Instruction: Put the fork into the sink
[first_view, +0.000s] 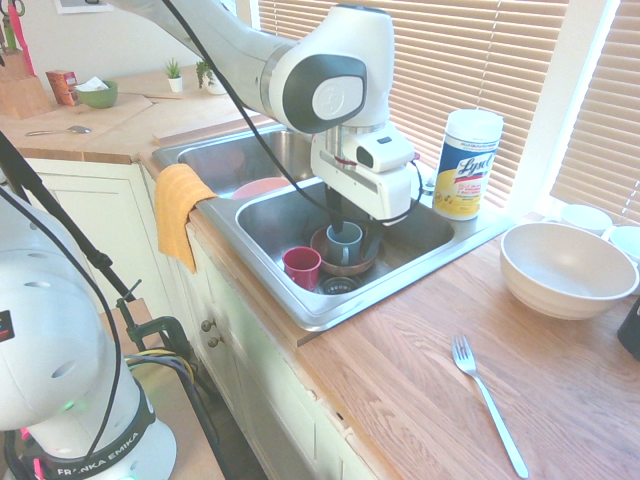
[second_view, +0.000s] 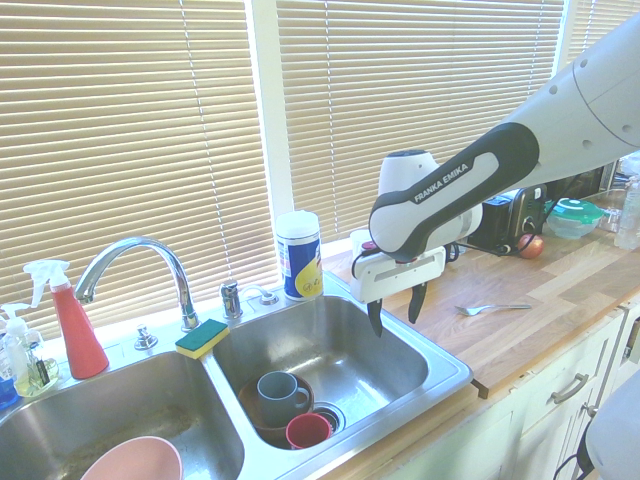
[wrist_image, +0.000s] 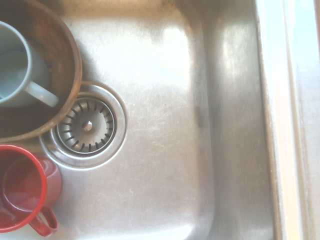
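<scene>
The fork (first_view: 488, 405) lies flat on the wooden counter to the right of the sink, tines pointing toward the basin; it also shows in the second exterior view as the fork (second_view: 490, 308). The sink (first_view: 425, 243) is a steel double basin, and its right basin floor and drain fill the wrist view as the sink (wrist_image: 165, 100). My gripper (second_view: 396, 312) hangs over the right basin, well apart from the fork. It is open, with nothing between its dark fingers. In the first exterior view the gripper (first_view: 350, 222) is high above the dishes.
In the right basin a grey-blue mug (first_view: 343, 240) sits in a brown bowl, with a red cup (first_view: 301, 265) beside it. A Lysol canister (first_view: 466, 163) stands behind the sink. A white bowl (first_view: 566, 268) is on the counter. An orange cloth (first_view: 180, 210) hangs over the rim.
</scene>
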